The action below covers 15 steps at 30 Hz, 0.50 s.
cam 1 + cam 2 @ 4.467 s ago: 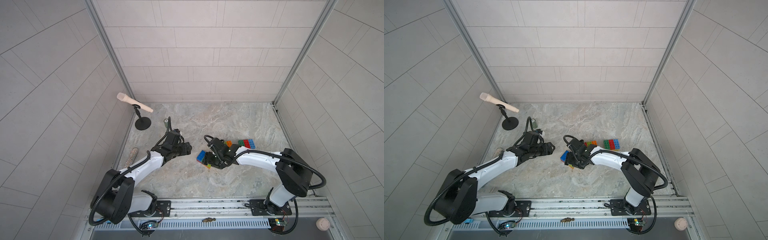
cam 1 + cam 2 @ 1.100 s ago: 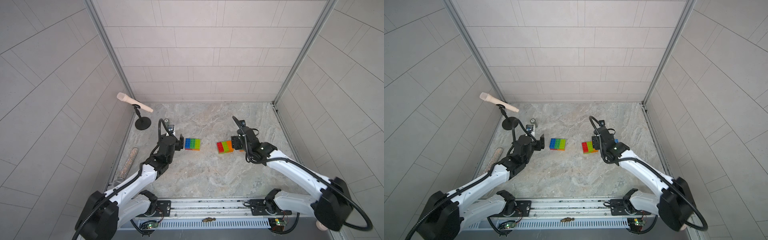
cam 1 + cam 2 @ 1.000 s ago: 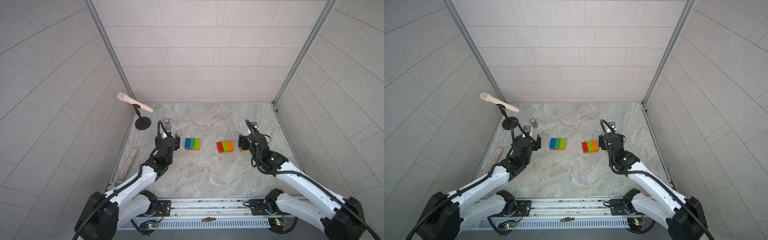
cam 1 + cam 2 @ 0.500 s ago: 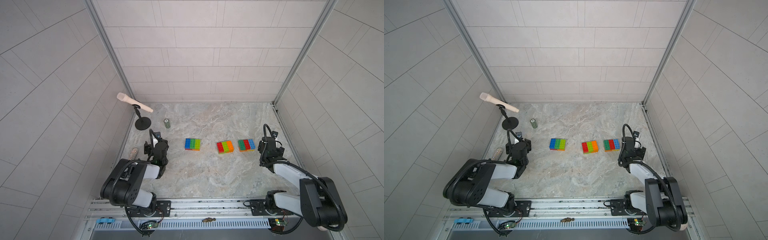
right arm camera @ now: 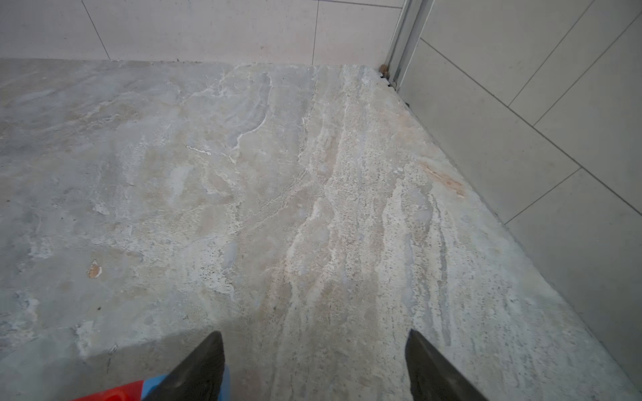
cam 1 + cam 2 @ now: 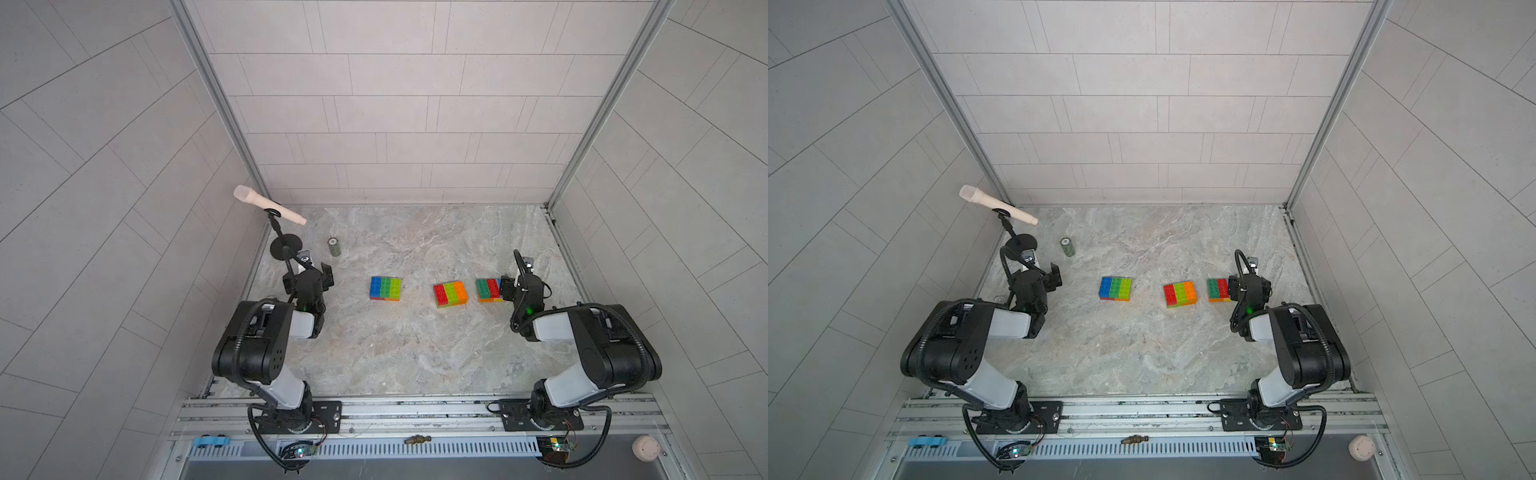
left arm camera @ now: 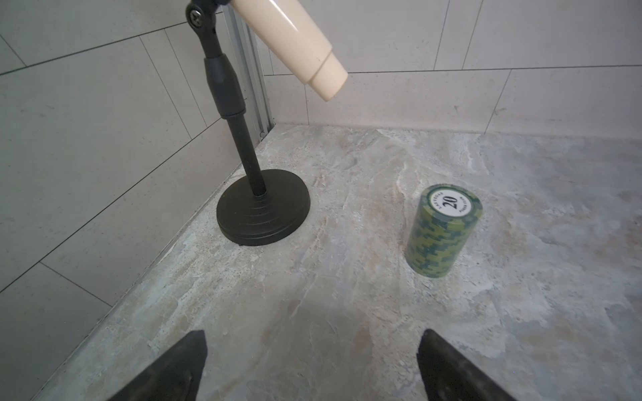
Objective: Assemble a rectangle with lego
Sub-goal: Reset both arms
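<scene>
Three flat two-layer lego blocks lie in a row across the middle of the floor in both top views. The left one (image 6: 385,288) is blue, green and lime. The middle one (image 6: 449,294) is red, lime and orange. The right one (image 6: 1217,289) is green, red and blue, and its blue end is partly hidden behind my right gripper (image 6: 519,286). That gripper (image 5: 314,332) is open over bare floor, a red and blue brick corner (image 5: 114,392) beside one finger. My left gripper (image 6: 308,276) is open and empty (image 7: 311,333), left of the blocks.
A black microphone stand (image 7: 263,208) carrying a cream microphone (image 6: 266,204) stands in the back left corner. A green poker chip stack (image 7: 443,231) sits just ahead of my left gripper. Tiled walls enclose three sides; a metal rail (image 6: 415,409) runs along the front.
Both arms have pulled back from the blocks and folded towards their bases. My left gripper has opened wider. The green, red and blue block still lies at the right.
</scene>
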Each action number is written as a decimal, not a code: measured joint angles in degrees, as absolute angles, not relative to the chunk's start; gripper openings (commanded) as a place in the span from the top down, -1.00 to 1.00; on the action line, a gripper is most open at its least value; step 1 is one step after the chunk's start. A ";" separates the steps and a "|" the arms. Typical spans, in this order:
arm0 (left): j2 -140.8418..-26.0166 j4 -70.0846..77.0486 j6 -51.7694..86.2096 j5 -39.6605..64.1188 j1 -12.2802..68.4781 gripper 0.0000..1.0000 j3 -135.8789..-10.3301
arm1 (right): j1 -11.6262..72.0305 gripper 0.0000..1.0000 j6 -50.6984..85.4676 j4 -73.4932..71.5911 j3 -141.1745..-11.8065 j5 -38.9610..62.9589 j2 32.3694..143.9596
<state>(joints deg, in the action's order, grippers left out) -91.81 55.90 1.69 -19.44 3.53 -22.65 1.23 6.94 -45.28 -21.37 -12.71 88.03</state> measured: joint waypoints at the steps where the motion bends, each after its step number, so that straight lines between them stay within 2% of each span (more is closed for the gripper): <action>1: -91.81 55.37 2.07 -19.18 3.07 -0.99 -22.65 | 1.23 -0.95 6.57 -44.71 -22.28 -12.32 87.88; 2: -91.83 54.92 2.37 -18.85 2.66 -0.99 -22.65 | 1.23 -0.99 6.28 -45.95 -22.61 -11.90 87.88; 15: -91.81 54.61 3.51 -15.99 2.00 -0.99 -21.47 | 1.48 -0.99 4.93 -43.44 -23.31 -10.79 87.31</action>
